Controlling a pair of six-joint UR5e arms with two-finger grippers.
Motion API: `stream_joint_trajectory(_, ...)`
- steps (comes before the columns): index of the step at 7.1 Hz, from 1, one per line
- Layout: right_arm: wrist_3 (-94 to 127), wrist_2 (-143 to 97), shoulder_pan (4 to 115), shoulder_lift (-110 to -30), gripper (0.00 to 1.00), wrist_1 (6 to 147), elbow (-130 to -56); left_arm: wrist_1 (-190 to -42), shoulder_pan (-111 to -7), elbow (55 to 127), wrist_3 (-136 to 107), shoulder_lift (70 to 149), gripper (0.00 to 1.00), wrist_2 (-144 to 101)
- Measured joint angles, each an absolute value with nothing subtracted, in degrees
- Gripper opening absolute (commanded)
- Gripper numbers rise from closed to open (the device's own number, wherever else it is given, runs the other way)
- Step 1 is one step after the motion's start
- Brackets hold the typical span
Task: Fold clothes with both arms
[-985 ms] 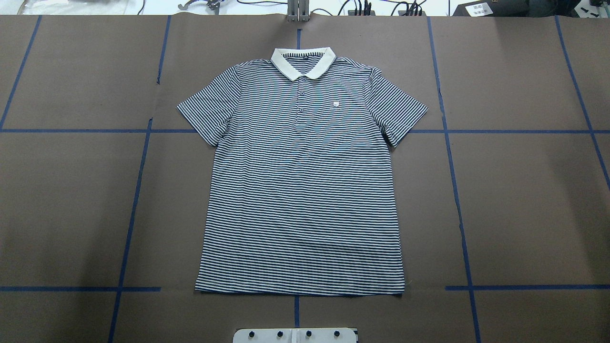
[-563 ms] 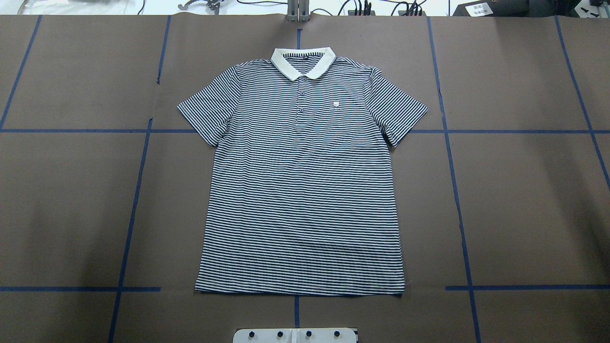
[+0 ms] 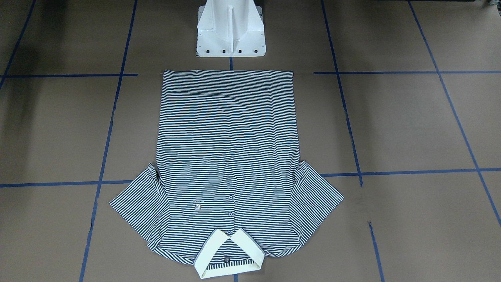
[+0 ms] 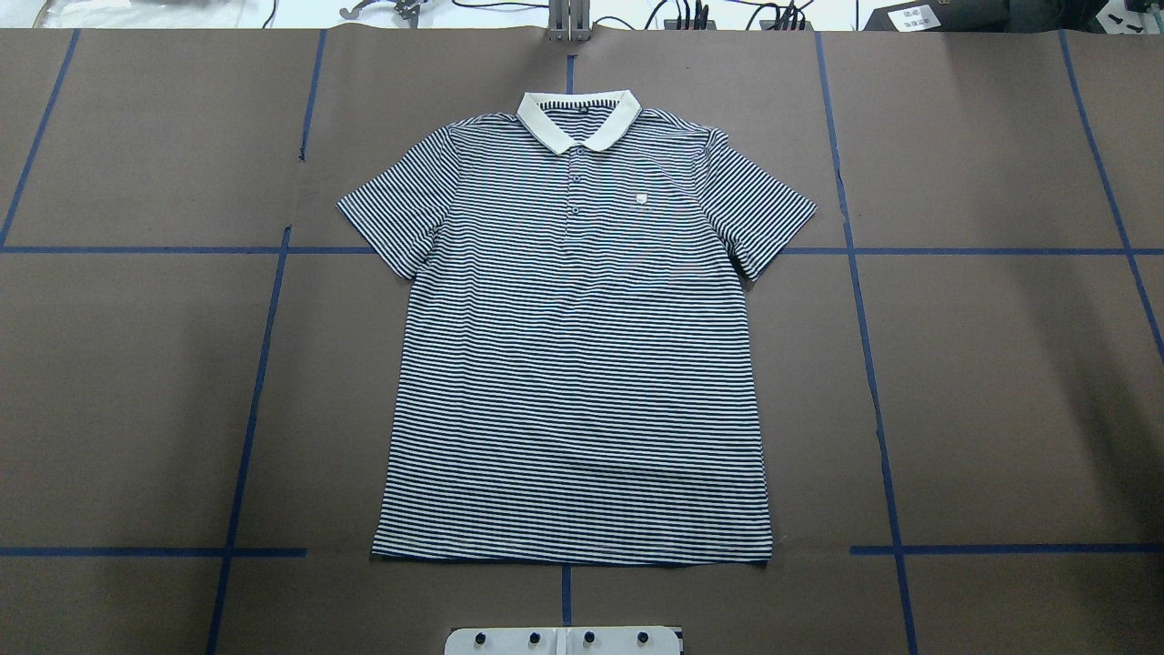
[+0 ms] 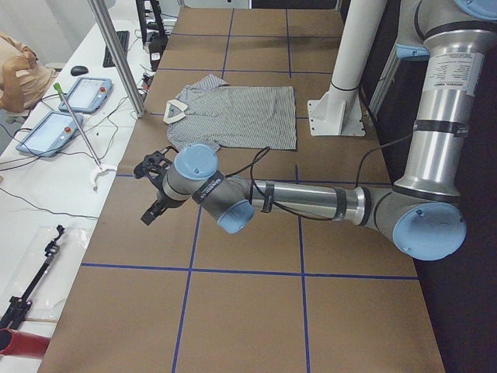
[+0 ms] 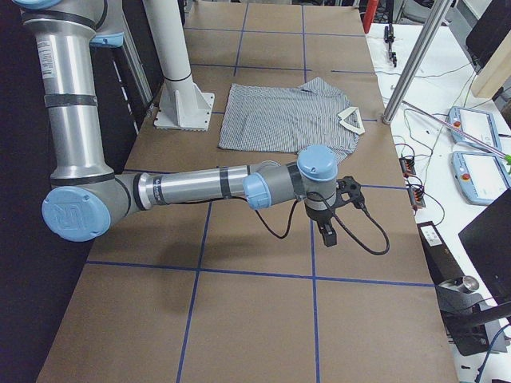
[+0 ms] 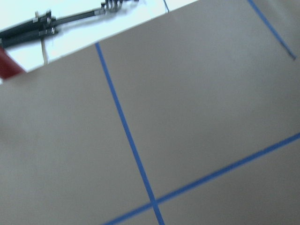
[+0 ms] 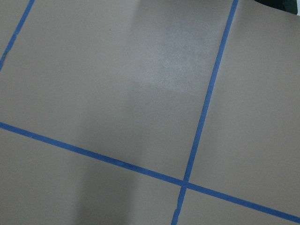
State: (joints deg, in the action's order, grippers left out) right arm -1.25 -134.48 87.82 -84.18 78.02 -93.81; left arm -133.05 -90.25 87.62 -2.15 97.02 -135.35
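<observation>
Item: polo shirt (image 4: 577, 364), striped, lying flat and face-up mid-surface (image 4: 1000, 382). Sleeves are spread, collar (image 4: 579, 118) on the far side from the robot, hem near the pedestal base (image 3: 231, 27). No fold made yet, by my reading.

Left arm (image 5: 303, 198): out over bare surface at its own end, well apart from the shirt. Its jaws stand open.

Right arm (image 6: 200, 185): likewise at the opposite end, jaws equally open.

Step in hand: approach. Next move, as I judge it: bring both arms in together to matching edges and pinch up thin fabric that lies flush.
</observation>
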Motion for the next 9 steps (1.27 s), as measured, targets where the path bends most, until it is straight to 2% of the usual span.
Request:
stream_joint_trajectory(3, 15.19, -134.27, 80.55, -80.3, 0.99, 68.33, -90.73, -139.35, -83.39, 86.21, -6.96, 97.89, 0.99, -138.73)
stream_joint_trajectory(4, 24.82, -132.62, 76.94, -79.52, 0.91, 61.97, -89.61, -139.7, -80.51, 86.24, -11.79, 98.95, 0.83, -138.06)
stream_joint_trajectory(5, 34.82, -129.3, 72.68, -78.02, 0.83, 57.31, -88.9, -139.84, -77.82, 86.3, -16.79, 100.07, 0.78, -136.39)
stream_joint_trajectory(7, 51.51, -118.4, 62.83, -71.61, 0.67, 54.38, -86.16, -141.77, -72.79, 86.43, -27.25, 101.73, 0.78, -131.8)
stream_joint_trajectory(8, 56.43, -112.91, 58.49, -68.24, 0.62, 54.01, -83.67, -143.05, -70.81, 86.46, -30.63, 102.04, 0.79, -130.23)
stream_joint_trajectory(9, 58.64, -109.47, 55.44, -66.13, 0.62, 53.82, -81.77, -143.72, -69.64, 86.48, -32.24, 102.15, 0.8, -129.53)
